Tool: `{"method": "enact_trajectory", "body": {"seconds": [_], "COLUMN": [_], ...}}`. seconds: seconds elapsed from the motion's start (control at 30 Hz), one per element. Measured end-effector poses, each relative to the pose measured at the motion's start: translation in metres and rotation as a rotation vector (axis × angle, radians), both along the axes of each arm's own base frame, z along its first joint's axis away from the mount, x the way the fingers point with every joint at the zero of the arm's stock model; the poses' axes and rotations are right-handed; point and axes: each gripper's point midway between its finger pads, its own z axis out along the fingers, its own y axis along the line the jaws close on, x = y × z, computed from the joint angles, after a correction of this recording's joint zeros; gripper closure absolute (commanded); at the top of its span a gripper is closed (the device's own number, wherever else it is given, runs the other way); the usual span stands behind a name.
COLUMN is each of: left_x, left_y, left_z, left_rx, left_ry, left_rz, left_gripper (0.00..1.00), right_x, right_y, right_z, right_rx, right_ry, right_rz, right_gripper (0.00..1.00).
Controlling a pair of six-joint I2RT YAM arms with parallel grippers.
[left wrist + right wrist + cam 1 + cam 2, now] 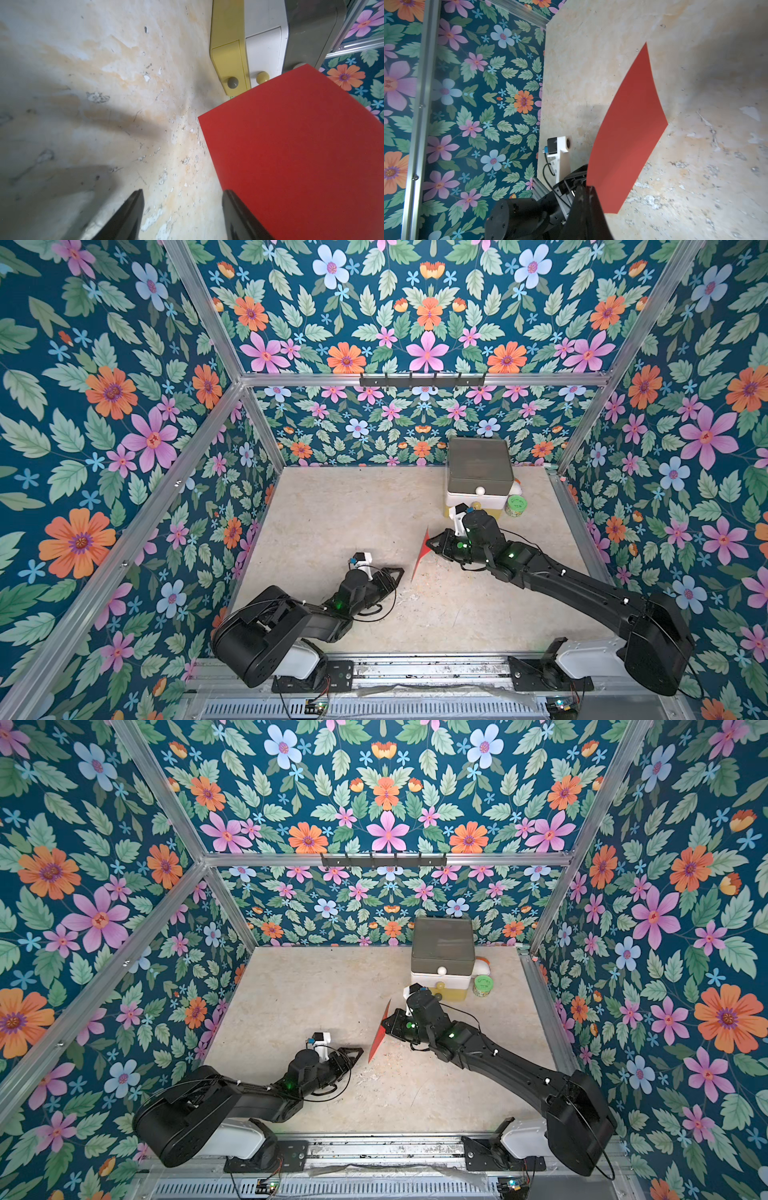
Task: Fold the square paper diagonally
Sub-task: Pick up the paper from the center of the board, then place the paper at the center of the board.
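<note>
Pinched near one corner by the right arm's fingers, pressed together on it: the thin bright red square paper sheet. Held up from the mottled beige worktop, almost on edge, a little right of the worktop's middle and well apart from every edge. In both top views only a narrow red sliver. In the right wrist view one broad face, gently bowed, no crease anywhere. Contact between lowest corner and worktop: cannot tell.

Left arm's fingers spread, nothing between them, low over the worktop just beside the sheet, on the side toward the left edge.

Judged barely begun: sheet picked up and presented, nothing folded. Probably left to do:
- catch the free opposite corner
- bring it onto the pinched one
- lay the doubled sheet down
- press along the diagonal

Likely trouble: corners missing each other, given so stiff a sheet.
</note>
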Motion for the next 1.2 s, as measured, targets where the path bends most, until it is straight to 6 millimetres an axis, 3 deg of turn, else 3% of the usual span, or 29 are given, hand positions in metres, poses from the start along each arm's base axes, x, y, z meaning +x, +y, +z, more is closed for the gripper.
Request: {"method": "enact_trajectory", "body": {"seconds": [0.17, 0.47, 0.53, 0.63, 0.77, 1.07, 1.2], "left_x": [0.002, 0.004, 0.003, 0.003, 0.001, 0.02, 0.026], "left_y": [-0.001, -0.011, -0.015, -0.024, -0.026, -0.031, -0.029], "left_z": [0.006, -0.011, -0.017, -0.016, 0.007, 0.05, 0.083], "left_rx": [-0.041, -0.112, -0.142, -0.161, -0.205, -0.341, -0.419], "left_ry": [-0.028, 0.002, 0.028, 0.02, -0.039, -0.096, -0.163], "left_rz": [0.009, -0.003, -0.007, -0.029, -0.035, 0.013, 0.033], "left_gripper": [0.32, 0.33, 0.35, 0.31, 0.24, 0.23, 0.23], "right_x": [-0.005, -0.022, -0.021, -0.02, -0.021, -0.029, -0.034], "right_y": [0.003, -0.009, -0.007, -0.001, 0.004, 0.005, -0.005], "right_z": [0.009, -0.013, -0.01, 0.001, 0.013, 0.044, 0.036], "right_rx": [0.023, 0.029, 0.042, 0.077, 0.112, 0.197, 0.198], "right_ry": [-0.014, 0.038, 0.033, 0.024, 0.011, -0.042, -0.037], "right_rz": [0.024, 0.026, 0.03, 0.045, 0.063, 0.101, 0.093], "right_gripper": [1.0, 1.0, 1.0, 1.0, 1.0, 1.0, 1.0]}}
